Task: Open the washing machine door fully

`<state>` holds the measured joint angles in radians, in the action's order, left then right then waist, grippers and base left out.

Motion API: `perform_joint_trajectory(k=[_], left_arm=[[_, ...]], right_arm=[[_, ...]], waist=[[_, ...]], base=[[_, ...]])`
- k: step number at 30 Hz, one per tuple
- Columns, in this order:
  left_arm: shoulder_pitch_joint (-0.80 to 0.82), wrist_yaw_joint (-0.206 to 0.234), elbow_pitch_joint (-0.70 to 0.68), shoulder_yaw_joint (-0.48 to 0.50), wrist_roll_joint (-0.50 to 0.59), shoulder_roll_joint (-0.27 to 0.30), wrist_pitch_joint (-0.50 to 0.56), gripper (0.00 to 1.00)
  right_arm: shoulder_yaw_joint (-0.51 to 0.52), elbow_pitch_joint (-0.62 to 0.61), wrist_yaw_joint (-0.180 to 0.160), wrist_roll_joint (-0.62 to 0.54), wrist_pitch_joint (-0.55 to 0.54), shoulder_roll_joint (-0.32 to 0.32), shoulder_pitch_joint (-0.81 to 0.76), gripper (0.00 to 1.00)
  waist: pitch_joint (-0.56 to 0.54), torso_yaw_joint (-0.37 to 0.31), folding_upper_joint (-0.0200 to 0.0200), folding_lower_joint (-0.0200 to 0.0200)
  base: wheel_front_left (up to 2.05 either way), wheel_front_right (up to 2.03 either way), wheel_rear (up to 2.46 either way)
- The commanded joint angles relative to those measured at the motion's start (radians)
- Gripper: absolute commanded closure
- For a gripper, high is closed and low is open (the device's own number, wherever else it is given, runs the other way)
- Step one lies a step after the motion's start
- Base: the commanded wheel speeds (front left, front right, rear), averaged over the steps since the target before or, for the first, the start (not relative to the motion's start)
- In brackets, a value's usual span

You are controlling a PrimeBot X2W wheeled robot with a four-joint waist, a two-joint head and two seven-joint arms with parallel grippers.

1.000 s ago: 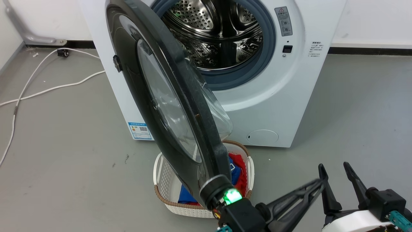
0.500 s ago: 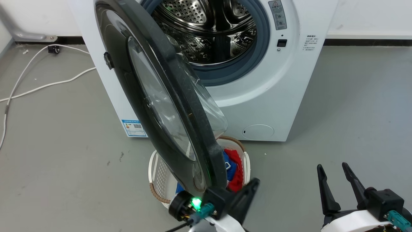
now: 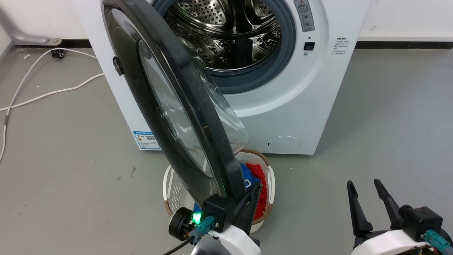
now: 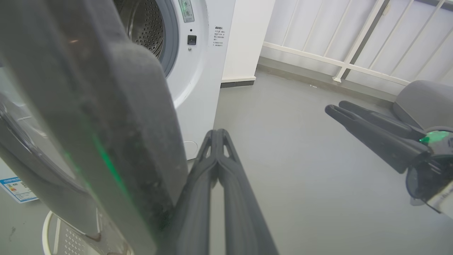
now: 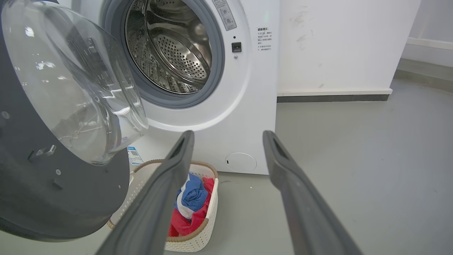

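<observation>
Grey floor (image 3: 70, 184), left gripper (image 4: 216, 132) beside door (image 3: 159, 106)

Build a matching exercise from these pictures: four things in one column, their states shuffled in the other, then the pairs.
1. door
2. left gripper
3. right gripper
4. basket

A. fingers apart
B. holds red and blue clothes
C. fingers together
D. partly open

Pairs: 1-D, 2-C, 3-A, 4-B
</observation>
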<state>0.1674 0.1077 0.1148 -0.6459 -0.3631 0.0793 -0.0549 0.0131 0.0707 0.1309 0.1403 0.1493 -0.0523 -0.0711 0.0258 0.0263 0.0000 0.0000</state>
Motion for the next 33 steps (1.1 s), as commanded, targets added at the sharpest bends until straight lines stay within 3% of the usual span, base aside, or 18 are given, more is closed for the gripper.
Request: perform_joint_trajectory(k=[1, 14, 33], left_arm=[[-0.018, 0.019, 0.001, 0.008, 0.008, 0.013, -0.004, 1.00], [-0.107, 0.088, -0.084, 0.042, 0.005, 0.063, -0.021, 1.00], [-0.180, 0.129, -0.173, 0.056, -0.013, 0.089, -0.039, 1.00]], right_arm=[[-0.004, 0.006, 0.000, 0.004, 0.003, 0.004, 0.014, 0.00], [0.004, 0.031, 0.000, 0.017, 0.016, 0.004, 0.020, 0.00], [0.030, 0.018, 0.000, 0.001, 0.002, 0.003, 0.027, 0.00]], waist=[[-0.002, 0.005, 0.0000, 0.0000], [0.000, 0.081, 0.0000, 0.0000], [0.018, 0.365, 0.0000, 0.0000]], base=[[0.00, 0.00, 0.00], [0.00, 0.00, 0.00], [0.00, 0.00, 0.00]])
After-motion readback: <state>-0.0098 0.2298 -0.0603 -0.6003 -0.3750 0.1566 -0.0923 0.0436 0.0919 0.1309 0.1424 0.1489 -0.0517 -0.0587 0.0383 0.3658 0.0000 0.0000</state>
